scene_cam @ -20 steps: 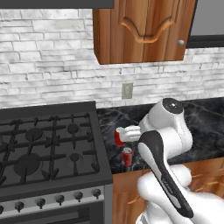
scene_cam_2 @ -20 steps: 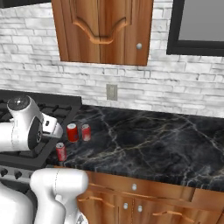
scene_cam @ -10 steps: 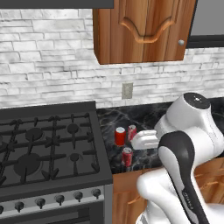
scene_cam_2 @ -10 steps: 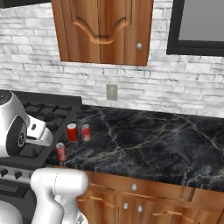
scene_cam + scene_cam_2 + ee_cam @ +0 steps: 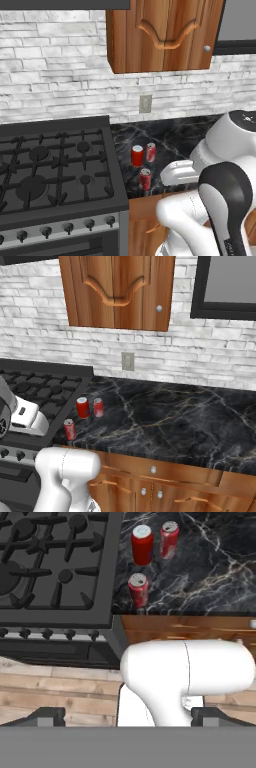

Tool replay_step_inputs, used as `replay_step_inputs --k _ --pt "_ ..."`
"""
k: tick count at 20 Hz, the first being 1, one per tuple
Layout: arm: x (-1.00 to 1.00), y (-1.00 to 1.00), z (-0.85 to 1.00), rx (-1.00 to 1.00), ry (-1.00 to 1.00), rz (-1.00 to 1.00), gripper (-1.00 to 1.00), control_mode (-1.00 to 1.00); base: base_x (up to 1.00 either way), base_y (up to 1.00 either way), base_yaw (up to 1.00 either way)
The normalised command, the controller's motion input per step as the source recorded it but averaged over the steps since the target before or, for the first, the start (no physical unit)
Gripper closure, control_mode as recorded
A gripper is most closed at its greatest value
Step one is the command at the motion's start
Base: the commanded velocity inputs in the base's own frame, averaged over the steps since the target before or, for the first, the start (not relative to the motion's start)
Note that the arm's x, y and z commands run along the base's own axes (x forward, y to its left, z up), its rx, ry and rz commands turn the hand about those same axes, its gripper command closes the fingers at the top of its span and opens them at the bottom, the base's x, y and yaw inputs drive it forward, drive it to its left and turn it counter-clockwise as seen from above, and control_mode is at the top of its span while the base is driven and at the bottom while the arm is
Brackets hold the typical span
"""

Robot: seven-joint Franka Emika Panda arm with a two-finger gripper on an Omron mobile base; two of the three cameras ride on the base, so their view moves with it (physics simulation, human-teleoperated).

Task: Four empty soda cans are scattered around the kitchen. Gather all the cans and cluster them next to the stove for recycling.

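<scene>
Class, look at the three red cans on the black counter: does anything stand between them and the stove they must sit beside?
Nothing visible does. The three soda cans stand upright on the black counter right beside the stove, with only bare counter between them and its edge.

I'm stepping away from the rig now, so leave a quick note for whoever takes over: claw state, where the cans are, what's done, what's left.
Claw: open, holding nothing, pulled back above the floor in front of the cabinets.
Cans: three soda cans upright on the black counter right beside the stove: plain red can, marked can next to it, front can near the counter edge.
Done: three clustered by the stove.
Left: no other can in view to add.
</scene>
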Motion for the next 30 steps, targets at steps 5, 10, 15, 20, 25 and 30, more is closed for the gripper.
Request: replay_step_inputs --k 5,10,15,20,25,30 --pt "-0.46 -0.06 0.0 0.0 0.0 0.0 -1.0 -1.0 0.0 0.0 0.0" --pt "-0.45 -0.06 0.0 0.0 0.0 0.0 -1.0 -1.0 0.0 0.0 0.0" --pt "-0.39 -0.08 0.0 0.01 0.0 0.0 -1.0 -1.0 0.0 0.0 0.0" --pt "-0.08 -0.01 0.0 0.0 0.0 0.0 -1.0 1.0 -0.46 -0.05 0.0" --pt "0.0 0.0 0.0 0.0 0.0 0.0 -1.0 1.0 -0.63 -0.01 0.0" --pt "0.0 0.0 0.0 0.0 0.0 0.0 -1.0 1.0 -0.54 0.0 0.0"
